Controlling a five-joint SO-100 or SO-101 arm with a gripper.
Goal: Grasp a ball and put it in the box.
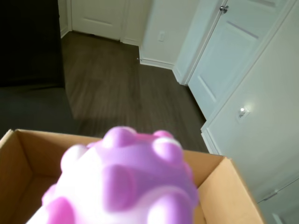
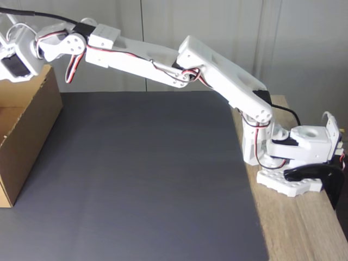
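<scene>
Purple-pink-white knobbly ball sits right in front of the wrist camera, out of focus, covering the lower centre of the wrist view. Fingers are hidden behind it, so jaw opening cannot be read directly; since the ball is carried up close to the lens in mid-air, judged to be clamped in the gripper, opening less than one ball-width. Brown cardboard box lies below and beyond the ball: far wall and right wall visible, open top, inside floor partly seen left of the ball. In the fixed view the arm is stretched almost fully out from its base at the wooden table edge, across the dark mat, with the wrist end over the box rim at far left; gripper tips are cut off by the frame edge there. Step in hand, by judgement: release over the box. To do it well: check the ball is inside the near wall line rather than over the rim, lower slightly if reach allows so it drops short, then open jaws in one clean motion. Risk: ball is bumpy and likely bouncy; a high drop or a clip on the rim could send it out onto the mat.
</scene>
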